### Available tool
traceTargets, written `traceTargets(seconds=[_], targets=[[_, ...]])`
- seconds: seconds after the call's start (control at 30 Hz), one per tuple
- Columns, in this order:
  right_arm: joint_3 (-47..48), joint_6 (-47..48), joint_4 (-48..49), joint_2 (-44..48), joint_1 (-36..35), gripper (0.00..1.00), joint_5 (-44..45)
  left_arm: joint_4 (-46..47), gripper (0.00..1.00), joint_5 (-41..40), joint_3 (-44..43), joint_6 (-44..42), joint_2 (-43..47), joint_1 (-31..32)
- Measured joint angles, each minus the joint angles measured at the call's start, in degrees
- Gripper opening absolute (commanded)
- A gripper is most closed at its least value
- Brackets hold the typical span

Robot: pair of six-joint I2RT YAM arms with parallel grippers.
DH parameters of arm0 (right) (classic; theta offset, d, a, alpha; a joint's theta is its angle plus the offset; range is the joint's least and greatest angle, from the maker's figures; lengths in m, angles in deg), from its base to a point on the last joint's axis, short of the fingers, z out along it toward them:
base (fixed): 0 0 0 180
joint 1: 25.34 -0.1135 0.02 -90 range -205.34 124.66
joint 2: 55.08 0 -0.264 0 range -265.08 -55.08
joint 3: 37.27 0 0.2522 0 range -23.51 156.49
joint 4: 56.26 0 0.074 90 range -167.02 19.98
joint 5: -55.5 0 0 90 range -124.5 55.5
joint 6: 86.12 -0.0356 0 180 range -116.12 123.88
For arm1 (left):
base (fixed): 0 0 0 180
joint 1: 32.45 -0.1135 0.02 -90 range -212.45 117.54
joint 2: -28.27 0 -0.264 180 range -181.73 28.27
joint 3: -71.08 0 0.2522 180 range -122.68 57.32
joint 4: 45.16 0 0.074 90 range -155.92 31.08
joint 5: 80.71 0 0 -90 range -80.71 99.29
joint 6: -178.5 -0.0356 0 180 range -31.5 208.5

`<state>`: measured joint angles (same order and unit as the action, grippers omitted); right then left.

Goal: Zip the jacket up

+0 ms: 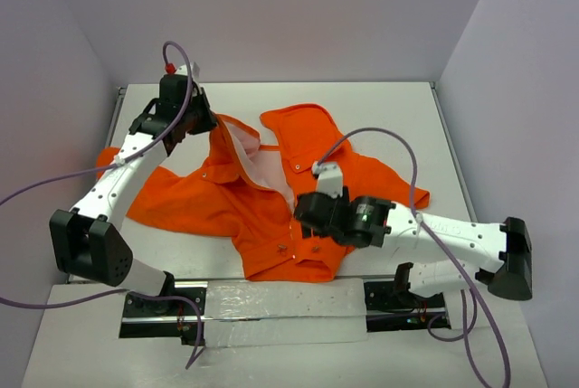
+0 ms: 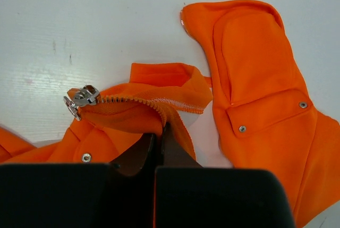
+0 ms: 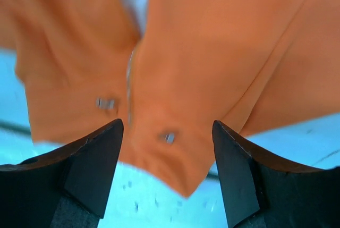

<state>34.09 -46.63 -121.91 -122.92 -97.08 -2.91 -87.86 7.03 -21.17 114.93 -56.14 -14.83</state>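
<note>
The white table carries the jacket, which lies spread across its middle with the hem toward the arm bases. The upper front falls open on pale lining.

At the far left corner of the garment, the left gripper has its jaws pressed together, pinching a raised fold of orange cloth just behind the zipper teeth. The right gripper hangs over the lower front. Its jaws are spread wide and hold nothing, and the hem lies blurred beneath them.

The step in hand looks like anchoring the bottom so the zipper can run. The right jaws should come straight down and bite the hem close beside the closure line. They should take both layers, and stay off the small snaps, which would make them slip. Once the hem is pinned, the left arm should draw along the line of the teeth, low and straight rather than upward. That way the track lies taut and flat and the lining does not bunch into it.

A silver metal piece, apparently the slider, sits at the end of the teeth, apart from the left jaws. Whether the two rows are joined there cannot be told. If it must travel further, the pull should be on the slider and not on the cloth.
</note>
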Motion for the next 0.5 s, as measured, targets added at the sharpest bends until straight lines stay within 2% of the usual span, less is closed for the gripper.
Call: traceTargets(seconds=[0.13, 0.37, 0.43, 0.47, 0.5], targets=[[1.60, 7.84, 5.76, 0.51, 11.26, 0.73, -2.58, 0.87, 0.00, 0.57, 4.04, 0.92, 1.32, 0.96], [6.88, 15.45, 15.26, -1.26, 18.81, 0.73, -10.42, 0.49, 0.01, 0.20, 4.26, 1.28, 0.41, 9.14], [6.88, 16.12, 16.62, -0.95, 21.80, 0.73, -11.63, 0.37, 0.17, -0.60, 2.01, 1.39, -1.87, 12.58], [6.70, 16.35, 16.95, -0.68, 23.45, 0.73, -12.12, 0.37, 0.31, -1.01, 0.78, 1.45, -3.19, 14.29], [6.17, 16.49, 17.29, -0.07, 25.29, 0.73, -12.51, 0.18, 0.56, -1.46, -0.67, 1.55, -4.72, 15.95]])
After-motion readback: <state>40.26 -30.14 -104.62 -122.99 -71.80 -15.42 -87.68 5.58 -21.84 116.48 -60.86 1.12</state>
